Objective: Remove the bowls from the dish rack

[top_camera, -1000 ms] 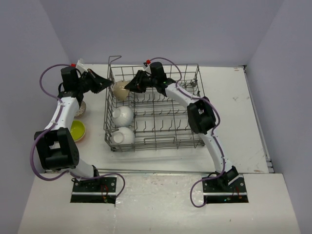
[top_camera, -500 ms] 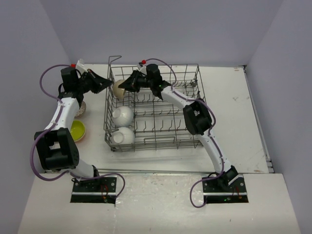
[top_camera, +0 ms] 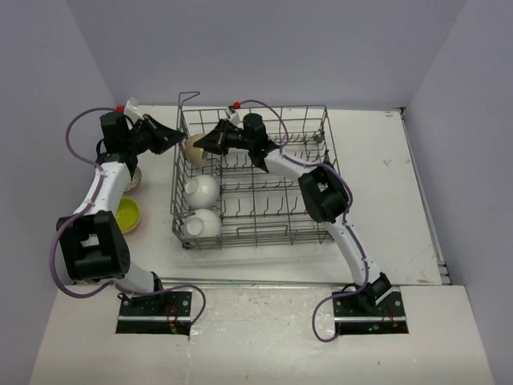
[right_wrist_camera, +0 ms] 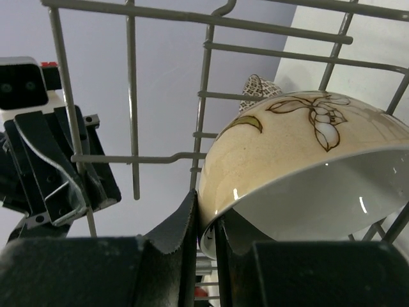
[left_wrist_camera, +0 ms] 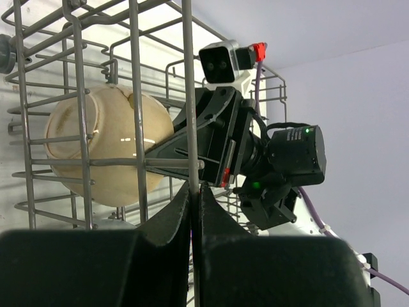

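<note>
From where I stand, the job looks less than half done. Two bowls are already on the bench to the left of the rack: a yellow bowl and, just behind it, a patterned bowl that the left arm hides in part. I judge that these came out of the rack, though nothing here proves it. Inside the rack three bowls remain, all along its left side. There is a beige bowl with a painted flower in the far left corner, then two white bowls, one in the middle and one in the near left corner. The beige bowl is the one in hand now. The right end effector has its fingers on the two sides of the rim, one inside and one outside, pinching it, and the bowl is tilted with its opening turned toward that arm. It is not out yet, because the wires of the rack are all around it. The left end effector is at the outside of the left wall of the rack, pressed together, and as far as I can see a thin upright wire of the rack runs between its fingers, as if to keep the rack steady. What is left is to lift the beige bowl clear of the wires, put it on the bench, and then take out the two white bowls.
</note>
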Controlling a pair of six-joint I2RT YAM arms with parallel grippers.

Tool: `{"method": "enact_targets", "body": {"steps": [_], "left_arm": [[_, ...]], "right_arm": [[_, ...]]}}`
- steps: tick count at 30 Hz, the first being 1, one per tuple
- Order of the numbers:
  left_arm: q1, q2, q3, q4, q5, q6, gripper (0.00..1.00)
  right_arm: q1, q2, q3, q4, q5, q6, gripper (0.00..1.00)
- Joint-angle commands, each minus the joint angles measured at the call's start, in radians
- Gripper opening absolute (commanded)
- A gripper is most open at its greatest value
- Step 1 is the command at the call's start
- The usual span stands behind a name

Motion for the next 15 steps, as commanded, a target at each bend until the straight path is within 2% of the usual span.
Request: {"method": "enact_targets", "body": {"steps": [1,9,15], "left_arm": [[-0.002,0.003,-0.02,0.026,0.002,0.042,0.0],[-0.002,0.012,-0.029,0.024,-0.006,0.049,0.0],[-0.002,0.016,-0.028,0.024,-0.007,0.051,0.0]], "right_arm": [[-0.001,-0.096,-0.074,0.212,-0.058,0.051,0.0],[-0.01,-0.096,-0.126,0.542,-0.073,0.197,0.0],[-0.026,-0.12,-0.106,0.592,-0.09,0.245,0.0]]}}
